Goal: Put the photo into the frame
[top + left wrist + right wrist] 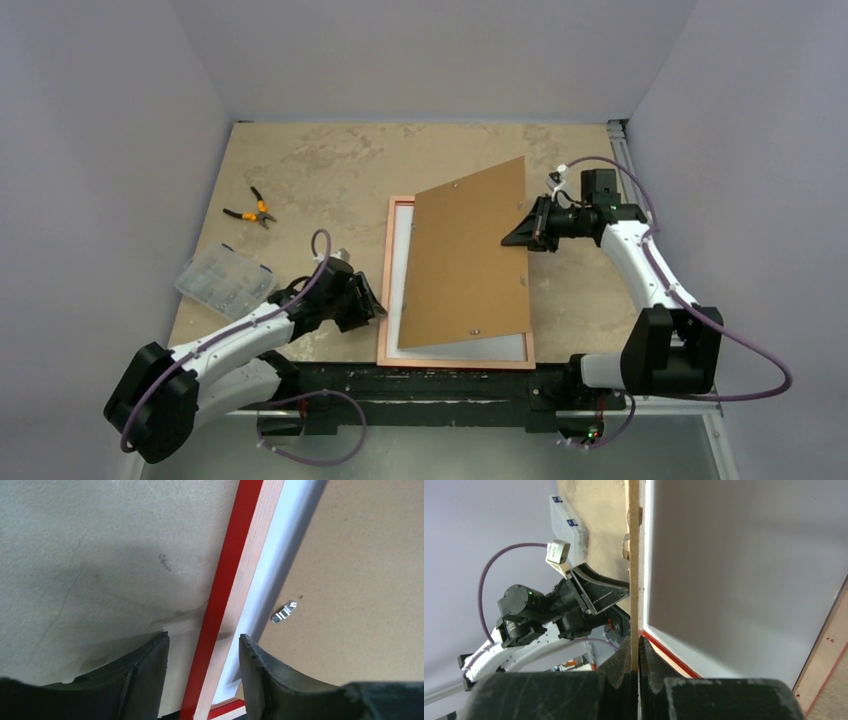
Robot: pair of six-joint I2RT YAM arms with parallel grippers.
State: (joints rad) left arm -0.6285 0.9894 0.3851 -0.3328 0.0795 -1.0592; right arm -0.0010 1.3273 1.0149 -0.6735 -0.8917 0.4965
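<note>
Backing board [470, 250] edge clamped in right claw [634, 650], tilted over frame [220, 590] to close it; rail bracketed by open left claw [202, 640], presumably for steadying.

2 grippers are in view: 1 left gripper [374, 304] and 1 right gripper [509, 240]. The 1 table [320, 160] carries 1 frame [455, 363], 1 photo [500, 346] white side up, 1 brown backing board [465, 255], 1 pair of pliers [252, 211] and 1 clear plastic parts box [225, 280].
</note>
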